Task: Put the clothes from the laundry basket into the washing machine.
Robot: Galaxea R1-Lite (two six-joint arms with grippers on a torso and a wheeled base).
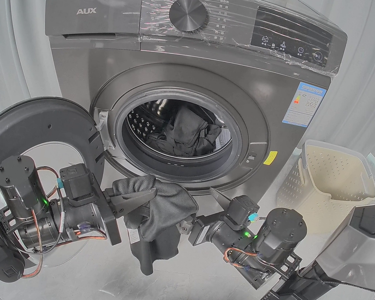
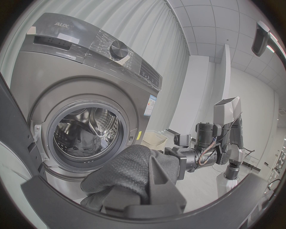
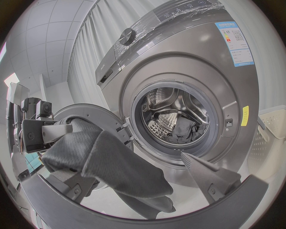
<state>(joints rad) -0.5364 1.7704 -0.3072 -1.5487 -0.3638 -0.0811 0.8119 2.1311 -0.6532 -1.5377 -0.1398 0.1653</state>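
A dark grey garment [image 1: 164, 210] hangs in front of the washing machine [image 1: 185, 77], just below its round opening. My left gripper [image 1: 149, 196] is shut on the garment's upper edge [image 2: 131, 167]. My right gripper [image 1: 194, 208] faces it from the other side and stands open. In the right wrist view the garment [image 3: 119, 161] lies draped over one finger and hides it, while the other finger [image 3: 208, 174] is bare. Dark clothes [image 1: 185, 133] lie inside the drum. The cream laundry basket [image 1: 332, 180] stands on the floor to the machine's right.
The machine's round door [image 1: 35, 133] is swung fully open on the left, close behind my left arm. Grey curtains hang behind the machine. Bare floor [image 1: 202, 295] lies below the hanging garment.
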